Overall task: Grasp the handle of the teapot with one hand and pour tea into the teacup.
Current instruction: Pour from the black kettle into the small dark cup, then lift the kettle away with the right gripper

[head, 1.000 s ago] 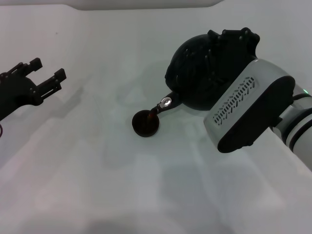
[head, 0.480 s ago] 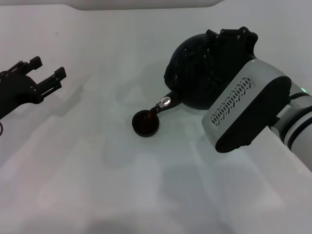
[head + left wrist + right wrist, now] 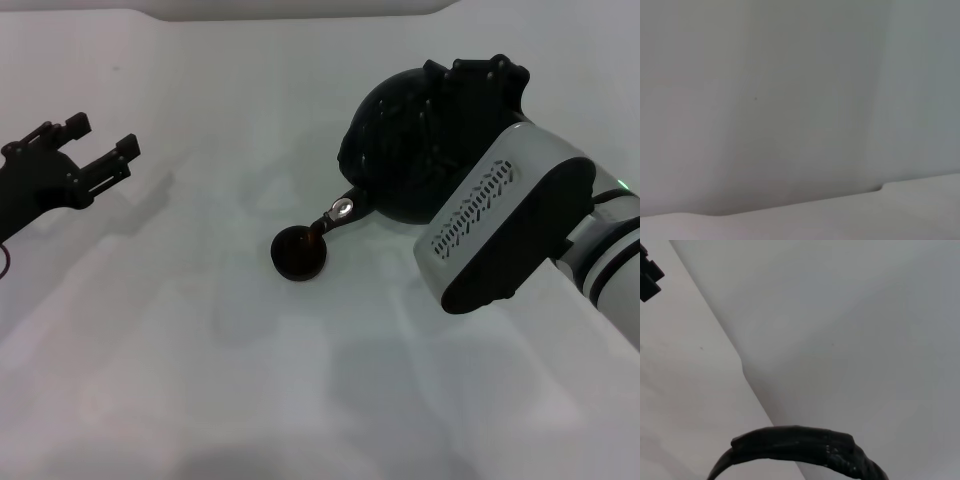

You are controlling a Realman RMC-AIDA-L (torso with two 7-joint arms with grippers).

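The teapot [image 3: 400,150] hangs tilted in the right gripper [image 3: 470,85], its jaws nearly closed, gripping the handle. The spout [image 3: 340,211] sits over the teacup [image 3: 298,253]. Advice: hold the tilt steady, spout centred. The left gripper [image 3: 85,150] idles, jaws spread.

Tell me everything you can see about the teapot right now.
The teapot is large, round and matte black, held off the white table and tipped toward the robot's left. Its short spout, ending in a dark tip, sits just over the rim of the small dark teacup. The right gripper covers its top. The right wrist view shows its thick black handle, textured like wrapped cord.
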